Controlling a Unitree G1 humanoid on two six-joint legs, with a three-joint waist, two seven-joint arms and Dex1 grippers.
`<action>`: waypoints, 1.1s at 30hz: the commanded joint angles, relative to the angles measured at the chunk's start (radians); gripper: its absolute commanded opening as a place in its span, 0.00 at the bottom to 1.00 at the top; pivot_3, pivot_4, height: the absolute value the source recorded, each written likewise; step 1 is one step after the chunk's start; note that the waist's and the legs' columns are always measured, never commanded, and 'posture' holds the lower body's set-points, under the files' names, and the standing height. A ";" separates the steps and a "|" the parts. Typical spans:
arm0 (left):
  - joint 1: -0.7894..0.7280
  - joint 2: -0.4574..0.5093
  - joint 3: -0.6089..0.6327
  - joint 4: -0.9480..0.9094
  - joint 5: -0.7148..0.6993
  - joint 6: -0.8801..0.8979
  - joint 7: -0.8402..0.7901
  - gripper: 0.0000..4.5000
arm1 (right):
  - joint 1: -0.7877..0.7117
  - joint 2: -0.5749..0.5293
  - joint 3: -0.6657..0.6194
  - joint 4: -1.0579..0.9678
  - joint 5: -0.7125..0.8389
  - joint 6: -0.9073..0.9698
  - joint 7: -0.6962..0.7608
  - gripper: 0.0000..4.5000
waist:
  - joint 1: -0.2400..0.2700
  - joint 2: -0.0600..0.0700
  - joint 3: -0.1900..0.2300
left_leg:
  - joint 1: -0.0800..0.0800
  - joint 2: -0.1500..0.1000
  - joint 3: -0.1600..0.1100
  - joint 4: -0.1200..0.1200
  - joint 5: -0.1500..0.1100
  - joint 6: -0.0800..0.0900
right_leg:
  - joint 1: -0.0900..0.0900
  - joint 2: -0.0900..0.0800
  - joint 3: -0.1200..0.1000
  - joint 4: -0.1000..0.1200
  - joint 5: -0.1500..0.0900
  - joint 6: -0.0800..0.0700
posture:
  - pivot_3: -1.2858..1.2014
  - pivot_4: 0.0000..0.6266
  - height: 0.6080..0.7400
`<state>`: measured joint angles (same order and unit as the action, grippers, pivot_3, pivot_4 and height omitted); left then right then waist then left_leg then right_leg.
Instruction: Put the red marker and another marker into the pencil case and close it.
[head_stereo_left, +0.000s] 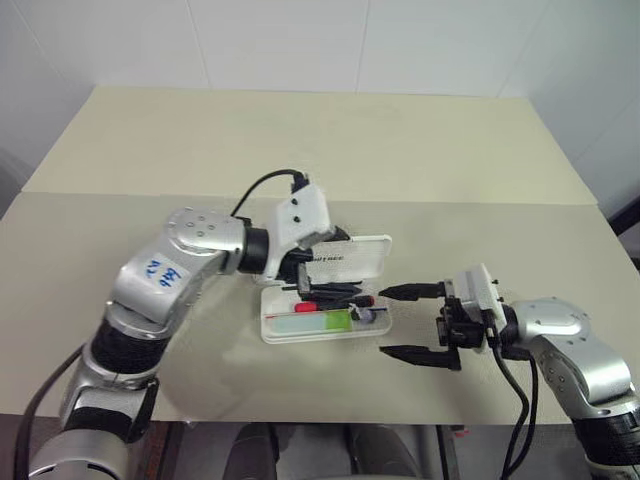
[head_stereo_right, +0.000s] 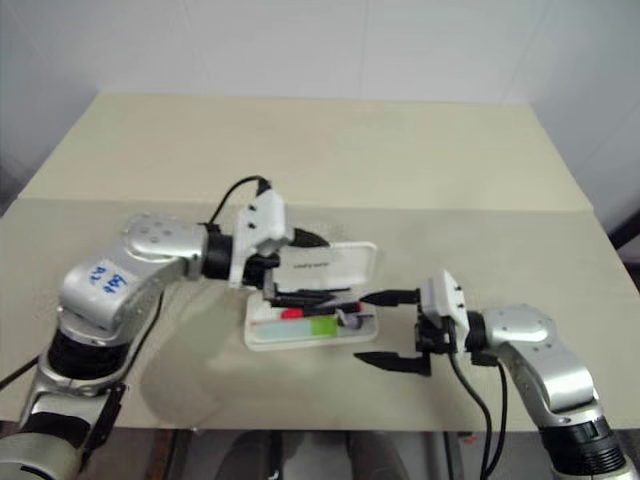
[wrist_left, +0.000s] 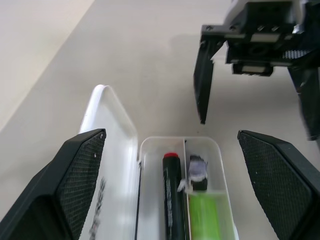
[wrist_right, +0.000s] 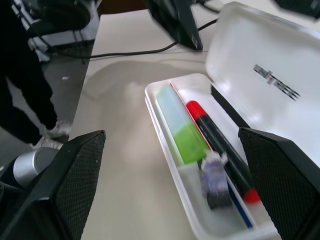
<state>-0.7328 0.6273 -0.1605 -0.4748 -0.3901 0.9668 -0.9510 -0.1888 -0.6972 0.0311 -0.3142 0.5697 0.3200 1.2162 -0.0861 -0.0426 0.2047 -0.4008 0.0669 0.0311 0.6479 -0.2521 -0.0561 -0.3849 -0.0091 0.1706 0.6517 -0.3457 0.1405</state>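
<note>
Pencil case lies open near the middle of the tabletop, closer to its 6 o'clock edge, with wide bare surface toward 12 o'clock and to both sides. It is white, rounded-rectangular hard plastic; its lid stands up along the 12 o'clock side, dark lettering on the inside. In the tray the red marker, black-barrelled, lies lengthwise beside the green highlighter, pale mint body, and a small grey-purple object sits at the 3 o'clock end. Left gripper hangs over the case's 9 o'clock half, jaws wide and holding nothing. Right gripper is just off the 3 o'clock end, jaws wide, empty
</note>
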 joint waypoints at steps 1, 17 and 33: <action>0.041 0.101 0.105 -0.033 -0.066 -0.005 -0.056 1.00 | -0.047 -0.004 0.024 -0.044 0.009 0.043 -0.009 1.00 | 0.000 0.000 0.000 | 0.000 0.000 0.000 0.000 0.000 0.000 | -0.001 0.000 0.000 0.000 0.000 0.000 | 0.52 0.24 1.00; 0.275 0.332 0.348 0.060 -0.074 -0.146 -0.055 1.00 | -0.176 -0.020 0.194 0.071 -0.078 0.096 0.098 1.00 | 0.001 -0.001 0.000 | -0.005 0.001 0.002 -0.001 0.000 0.000 | -0.007 -0.001 -0.001 0.001 -0.002 -0.003 | 0.52 0.24 1.00; 0.320 0.342 0.364 0.019 -0.115 -0.142 0.008 1.00 | -0.252 -0.002 0.228 0.165 -0.166 0.085 0.124 1.00 | 0.002 -0.001 0.001 | -0.005 0.001 0.002 -0.001 0.000 0.000 | -0.008 -0.001 -0.001 0.002 -0.002 -0.003 | 0.52 0.24 1.00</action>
<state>-0.4157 0.9504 0.1647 -0.4219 -0.4903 0.8352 -0.9509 -0.4278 -0.6816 0.2735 -0.1161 0.3956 0.3967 1.3255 -0.0841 -0.0436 0.2053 -0.4059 0.0679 0.0336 0.6467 -0.2526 -0.0565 -0.3927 -0.0103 0.1694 0.6533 -0.3474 0.1373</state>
